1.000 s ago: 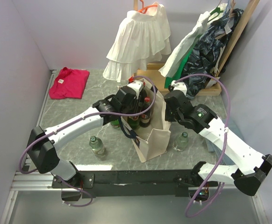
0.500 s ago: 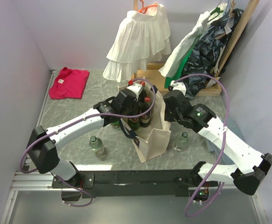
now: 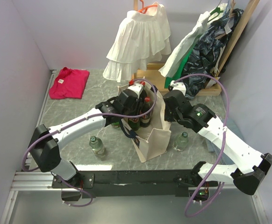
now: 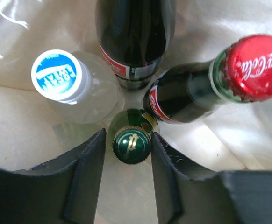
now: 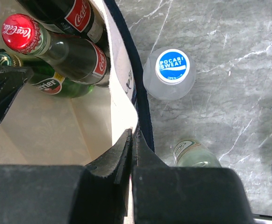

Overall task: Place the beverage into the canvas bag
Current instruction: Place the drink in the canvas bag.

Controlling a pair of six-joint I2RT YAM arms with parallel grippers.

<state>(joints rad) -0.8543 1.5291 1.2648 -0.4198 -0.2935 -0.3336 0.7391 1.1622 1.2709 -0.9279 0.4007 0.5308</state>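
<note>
Green-capped bottle (image 4: 131, 145) upright inside canvas bag (image 3: 155, 140), directly between left fingers (image 4: 87, 182).
Left fingers parted, just clear of its cap; right fingers (image 5: 110, 165) pinch the bag rim.

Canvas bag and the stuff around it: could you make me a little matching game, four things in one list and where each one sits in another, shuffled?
Things:
1. green-capped bottle
2. red-capped Coca-Cola bottle
3. rim of the canvas bag
4. pink garment

Places:
A. lying flat on the table, far left corner
B. pinched in the shut right gripper
C. inside the bag, between the fingers of the left gripper
D. inside the bag, beside those fingers, not between them

Pairs: 1-C, 2-D, 3-B, 4-A
</note>
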